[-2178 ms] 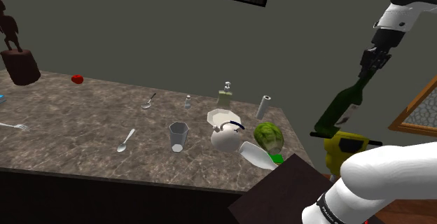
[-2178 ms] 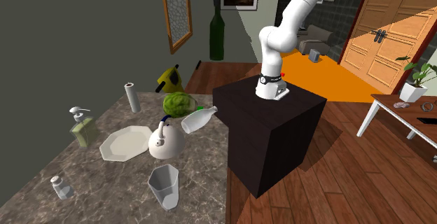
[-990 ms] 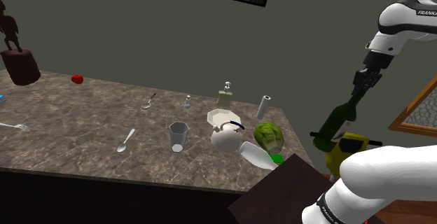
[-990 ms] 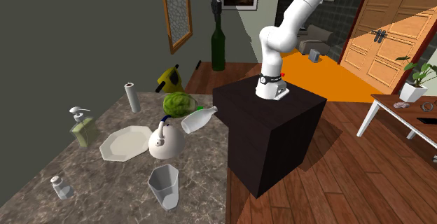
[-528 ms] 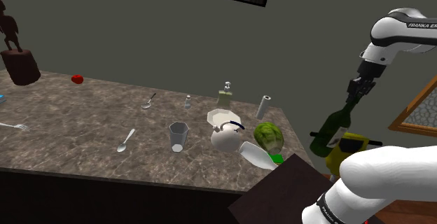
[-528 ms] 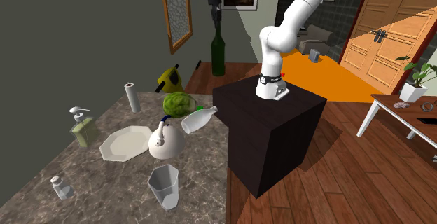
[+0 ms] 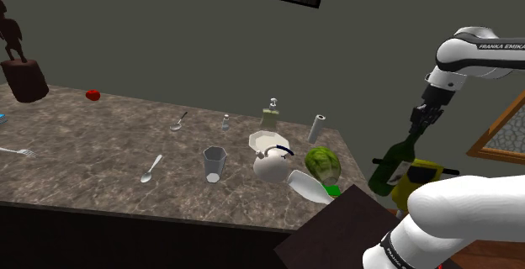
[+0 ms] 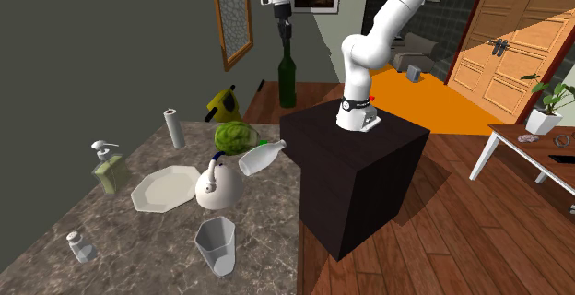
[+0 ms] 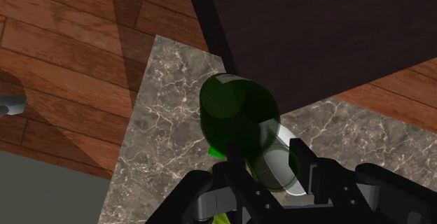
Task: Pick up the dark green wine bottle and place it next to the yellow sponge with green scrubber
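Marble-patterned brown desk (image 7: 101, 175) carries the clutter, and the black box stand (image 8: 355, 169) sits against its end. The second exterior view adds an orange panelled door (image 8: 516, 35) and a potted plant (image 8: 550, 104). The shoulder view adds the desk's far stretch, with a dark figurine (image 7: 18, 61), a small red object (image 7: 93, 95), one silver fork (image 7: 17, 150) and two spoons: a near spoon (image 7: 151, 169) and a far spoon (image 7: 179, 122).

The dark green glass wine bottle (image 7: 385, 171) hangs neck-up over the desk's end corner, not yet beside the yellow sponge with a bright green layer (image 7: 421, 173). Its base is still clear of the desk. The black claw (image 9: 266, 161) is closed on the bottle's neck, and the wrist view looks down the bottle's length.

One each: white kettle (image 8: 219, 187), green cabbage (image 8: 235, 137), white plate (image 8: 164, 190), lying white bottle (image 8: 263, 159), grey tumbler (image 8: 217, 244), paper roll (image 8: 172, 128), soap dispenser (image 8: 109, 169), small shaker (image 8: 81, 245). Whether the tumbler or kettle holds anything cannot be told.
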